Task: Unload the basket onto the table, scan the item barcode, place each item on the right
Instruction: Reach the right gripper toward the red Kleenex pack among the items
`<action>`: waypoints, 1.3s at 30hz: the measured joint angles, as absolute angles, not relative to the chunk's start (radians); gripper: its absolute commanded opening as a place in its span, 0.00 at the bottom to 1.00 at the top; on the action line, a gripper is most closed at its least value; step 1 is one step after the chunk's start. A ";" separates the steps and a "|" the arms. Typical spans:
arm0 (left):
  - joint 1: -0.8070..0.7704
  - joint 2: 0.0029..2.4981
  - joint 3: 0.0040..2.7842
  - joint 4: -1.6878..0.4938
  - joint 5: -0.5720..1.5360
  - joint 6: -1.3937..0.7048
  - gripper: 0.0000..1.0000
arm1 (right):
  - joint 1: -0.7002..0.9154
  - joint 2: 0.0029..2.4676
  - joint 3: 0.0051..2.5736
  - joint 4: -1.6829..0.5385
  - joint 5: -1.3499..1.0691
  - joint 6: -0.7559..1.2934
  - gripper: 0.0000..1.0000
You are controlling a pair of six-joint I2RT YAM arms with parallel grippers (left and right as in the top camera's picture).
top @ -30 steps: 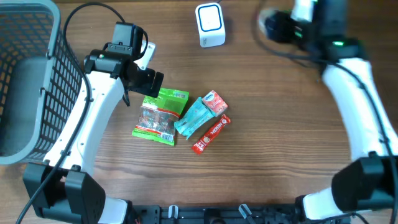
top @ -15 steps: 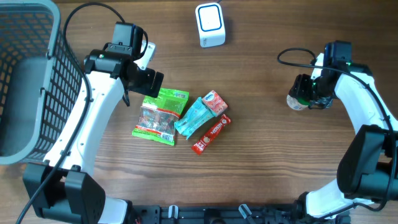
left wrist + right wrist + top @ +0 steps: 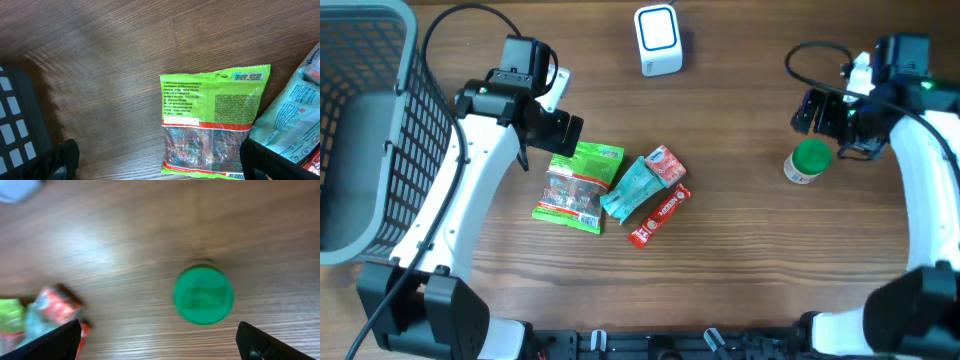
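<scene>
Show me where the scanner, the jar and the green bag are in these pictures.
scanner (image 3: 658, 38): overhead view, on its white top face.
jar (image 3: 203, 294): right wrist view, middle of its green lid.
green bag (image 3: 212, 122): left wrist view, middle of its printed back.

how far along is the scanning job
Done, perhaps: the green-lidded jar stands on the table, the open right gripper clear of it. In hand: nothing; the open left gripper hovers over the green packet. Left: that packet and the snacks beside it, none at the scanner.
</scene>
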State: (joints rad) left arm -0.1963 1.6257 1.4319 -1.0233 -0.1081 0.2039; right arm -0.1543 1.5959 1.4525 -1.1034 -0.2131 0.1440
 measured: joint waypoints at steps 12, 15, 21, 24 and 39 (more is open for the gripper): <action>-0.196 1.626 1.432 -1.023 -0.108 0.204 1.00 | 0.020 1.585 1.402 -1.068 -0.455 0.223 0.97; -0.196 1.626 1.432 -1.023 -0.108 0.204 1.00 | 0.102 1.585 1.364 -1.015 -0.451 0.228 0.98; -0.196 1.626 1.432 -1.023 -0.108 0.204 1.00 | 0.248 1.588 1.235 -0.826 -0.398 0.324 0.88; -0.196 1.626 1.432 -1.023 -0.108 0.204 1.00 | 0.297 1.589 1.166 -0.705 -0.383 0.371 0.79; -0.196 1.626 1.432 -1.023 -0.108 0.204 1.00 | 0.566 1.629 0.985 -0.373 -0.083 0.422 0.46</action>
State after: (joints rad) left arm -0.1963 1.6257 1.4319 -1.0229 -0.1081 0.2039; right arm 0.5655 1.6287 0.9848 -0.3733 -0.0830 0.4221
